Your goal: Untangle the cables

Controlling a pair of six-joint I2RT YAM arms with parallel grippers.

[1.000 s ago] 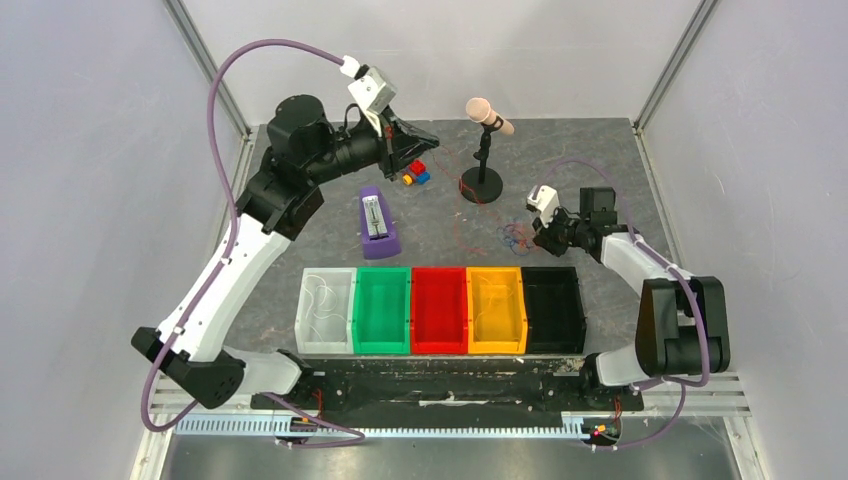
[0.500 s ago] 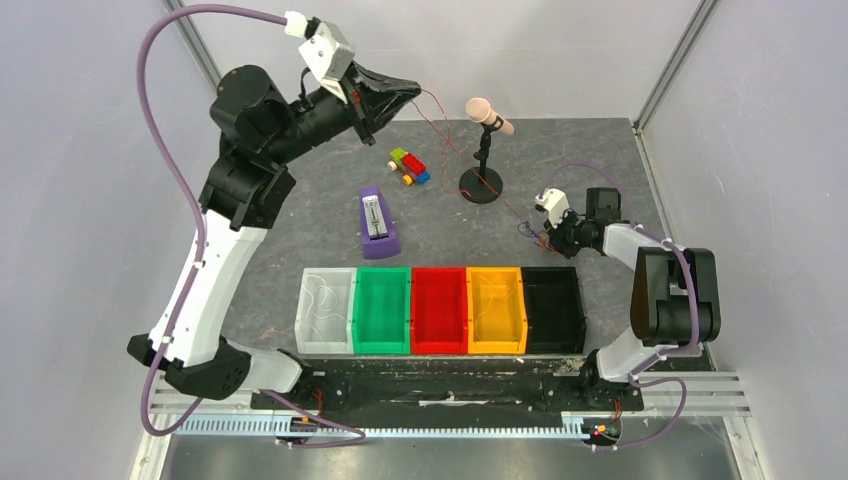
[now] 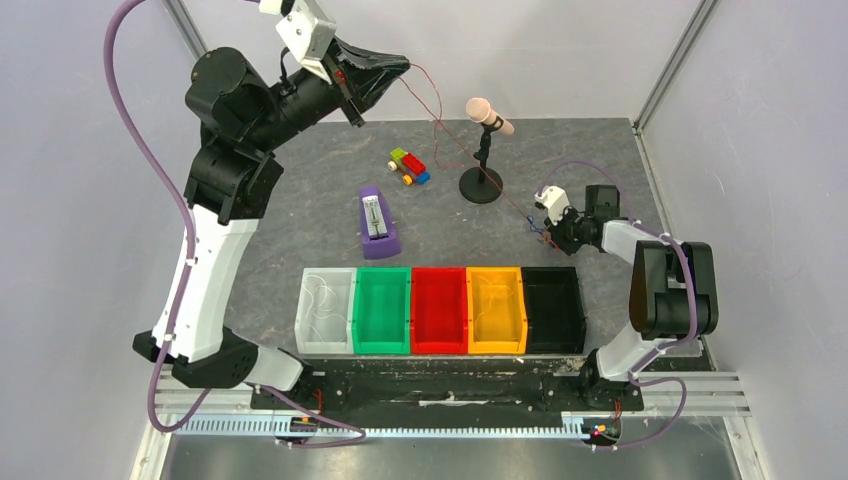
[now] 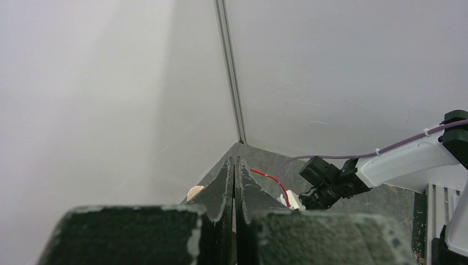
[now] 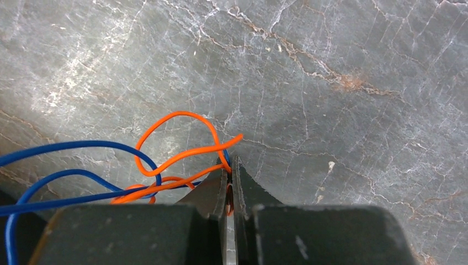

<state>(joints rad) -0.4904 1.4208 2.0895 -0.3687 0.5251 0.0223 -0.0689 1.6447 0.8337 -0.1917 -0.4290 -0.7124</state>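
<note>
The cables are thin wires. A red cable (image 3: pixel 478 158) stretches from my left gripper (image 3: pixel 402 67), held high at the back left, down to the tangle (image 3: pixel 537 231) on the table at the right. The left gripper (image 4: pixel 234 165) is shut, and the red cable (image 4: pixel 271 179) leaves beside its tips. My right gripper (image 3: pixel 547 231) is low over the tangle. In the right wrist view the right gripper (image 5: pixel 229 167) is shut on an orange cable (image 5: pixel 177 157), which is looped with a blue cable (image 5: pixel 66 146) lying on the table.
A microphone on a stand (image 3: pixel 484 150) stands just beside the stretched red cable. A toy block car (image 3: pixel 410 166) and a purple device (image 3: pixel 376 225) lie mid-table. White (image 3: pixel 305 330), green (image 3: pixel 381 345), red (image 3: pixel 438 347), yellow (image 3: pixel 496 347) and black (image 3: pixel 553 347) bins line the front.
The left arm has risen up and back with the red cable, drawing it into a long line. The right gripper has shifted slightly right and closed on the orange cable.
</note>
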